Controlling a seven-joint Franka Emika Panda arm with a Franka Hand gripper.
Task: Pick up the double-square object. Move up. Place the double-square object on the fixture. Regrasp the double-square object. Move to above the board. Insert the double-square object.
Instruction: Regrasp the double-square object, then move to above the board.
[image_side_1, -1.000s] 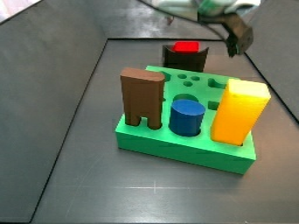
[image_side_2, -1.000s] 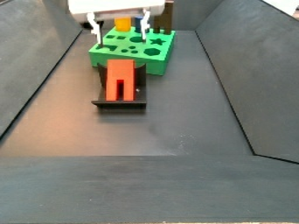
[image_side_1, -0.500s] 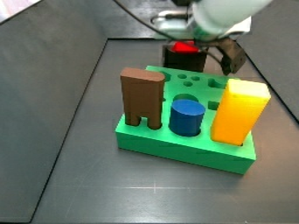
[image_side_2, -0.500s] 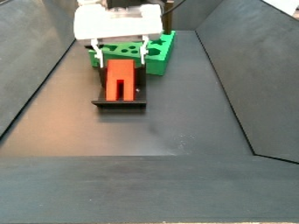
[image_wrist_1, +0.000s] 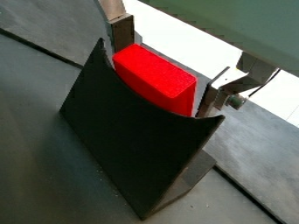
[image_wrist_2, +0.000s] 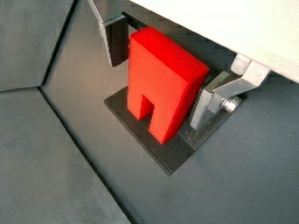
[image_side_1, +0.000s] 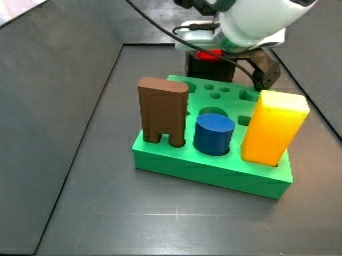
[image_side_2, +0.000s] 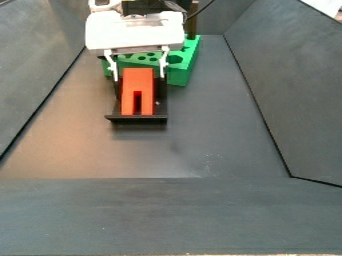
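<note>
since lowering, pincer straddles double-square object on fixture.

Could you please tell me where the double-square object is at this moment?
The double-square object rests on the fixture in front of the board in a side view, between the gripper's spread fingers.
</note>
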